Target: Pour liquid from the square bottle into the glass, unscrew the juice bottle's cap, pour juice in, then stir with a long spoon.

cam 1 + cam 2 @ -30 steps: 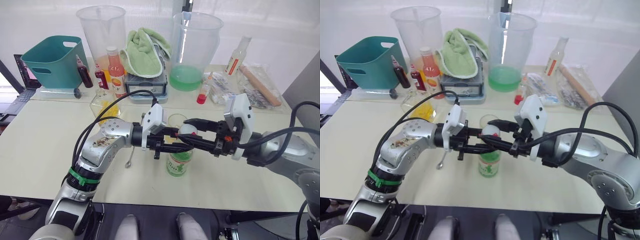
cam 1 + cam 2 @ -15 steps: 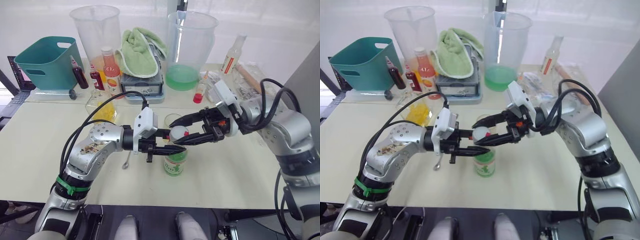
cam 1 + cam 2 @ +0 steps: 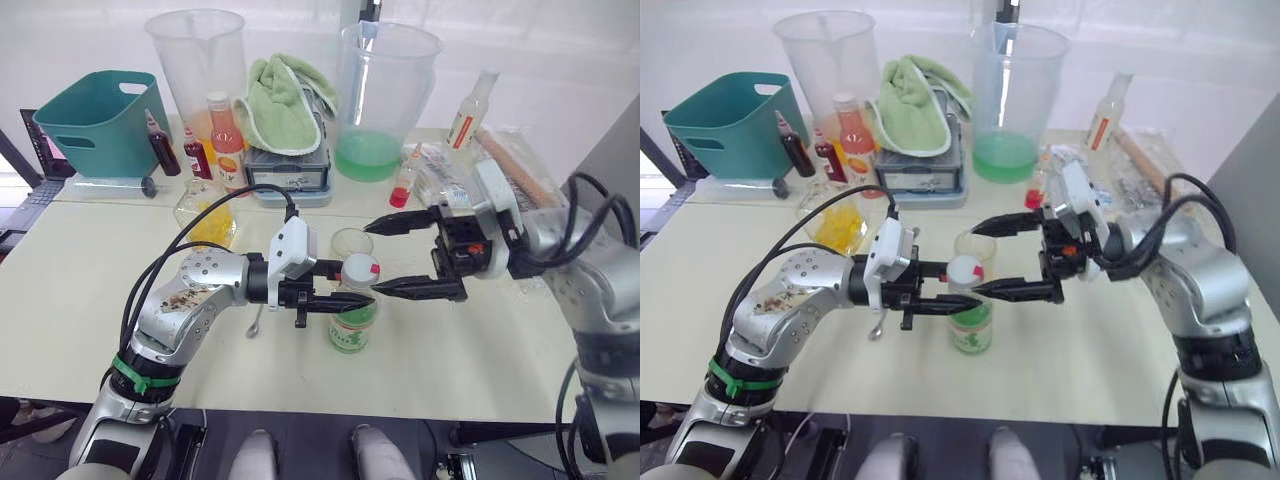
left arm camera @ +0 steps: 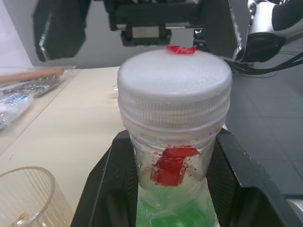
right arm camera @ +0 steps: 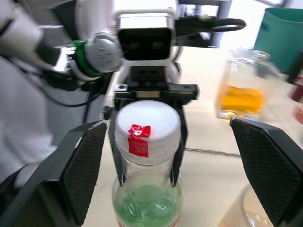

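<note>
Two grippers meet at the juice bottle (image 3: 353,320), near the tabletop's middle. The left gripper (image 3: 340,297) clamps its neck to steady it; the right gripper (image 3: 400,255) has fingers wide apart facing the cap (image 3: 360,270), apparently ready to unscrew it.

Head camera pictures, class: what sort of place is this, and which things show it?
Probably a lab bench set up for drink mixing, not a real bar: two big plastic measuring jugs beside small dye bottles, a teal tub, and a laptop at the edge of the pale table.
</note>
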Action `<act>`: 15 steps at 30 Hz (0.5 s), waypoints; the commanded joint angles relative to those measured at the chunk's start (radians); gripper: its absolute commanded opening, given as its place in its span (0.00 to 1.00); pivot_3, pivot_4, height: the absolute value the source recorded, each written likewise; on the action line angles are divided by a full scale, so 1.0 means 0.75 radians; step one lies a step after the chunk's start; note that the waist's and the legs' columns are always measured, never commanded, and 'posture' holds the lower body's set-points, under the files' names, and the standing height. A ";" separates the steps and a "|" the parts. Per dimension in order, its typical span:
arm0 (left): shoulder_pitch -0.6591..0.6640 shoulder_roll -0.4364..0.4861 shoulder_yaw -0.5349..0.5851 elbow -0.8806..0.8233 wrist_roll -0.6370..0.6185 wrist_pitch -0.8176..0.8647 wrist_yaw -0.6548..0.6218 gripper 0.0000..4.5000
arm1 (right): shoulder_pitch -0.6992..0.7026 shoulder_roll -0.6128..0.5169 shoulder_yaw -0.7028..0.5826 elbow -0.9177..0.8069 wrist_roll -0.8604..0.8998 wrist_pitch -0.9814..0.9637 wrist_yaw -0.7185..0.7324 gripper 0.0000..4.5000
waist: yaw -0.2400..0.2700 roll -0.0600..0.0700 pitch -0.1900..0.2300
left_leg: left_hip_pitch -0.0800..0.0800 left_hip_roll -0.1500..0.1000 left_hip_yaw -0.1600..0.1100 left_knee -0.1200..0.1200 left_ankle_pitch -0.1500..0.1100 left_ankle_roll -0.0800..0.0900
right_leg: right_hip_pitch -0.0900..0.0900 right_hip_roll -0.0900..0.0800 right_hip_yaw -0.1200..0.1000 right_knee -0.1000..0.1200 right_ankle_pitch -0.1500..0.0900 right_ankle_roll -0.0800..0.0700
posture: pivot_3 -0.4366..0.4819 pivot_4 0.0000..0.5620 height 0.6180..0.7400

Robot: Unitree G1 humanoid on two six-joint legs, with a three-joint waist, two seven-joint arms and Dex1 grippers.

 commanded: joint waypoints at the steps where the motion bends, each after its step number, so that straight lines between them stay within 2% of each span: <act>1: 0.022 -0.002 -0.038 0.003 -0.006 0.031 -0.008 0.32 | 0.096 0.017 -0.109 -0.252 0.129 0.095 -0.224 1.00 | -0.001 0.000 0.000 | 0.000 0.000 0.000 0.000 0.000 0.000 | 0.000 0.000 0.000 0.000 0.000 0.000 | 0.48 0.27 0.89; 6: 0.003 -0.026 -0.060 0.028 0.001 0.022 -0.016 0.32 | 0.208 0.045 -0.136 -0.421 0.206 0.177 -0.479 1.00 | 0.001 0.000 0.000 | 0.001 0.000 0.000 0.001 0.000 0.000 | 0.002 0.000 0.000 -0.001 -0.001 0.001 | 0.48 0.27 0.89; 10: -0.022 -0.060 -0.079 0.064 0.006 0.013 -0.026 0.32 | 0.226 0.107 -0.101 -0.494 0.186 0.203 -0.684 1.00 | 0.003 0.000 0.000 | 0.001 -0.001 -0.001 0.001 0.000 0.000 | 0.002 0.000 0.000 -0.001 -0.001 0.001 | 0.48 0.27 0.89; 15: -0.026 -0.067 -0.082 0.080 0.017 0.003 -0.032 0.32 | 0.229 0.093 -0.096 -0.506 0.189 0.216 -0.762 0.67 | 0.010 0.000 0.000 | 0.000 -0.001 -0.001 0.001 0.000 0.000 | 0.002 0.000 0.000 -0.002 -0.001 0.001 | 0.48 0.27 0.89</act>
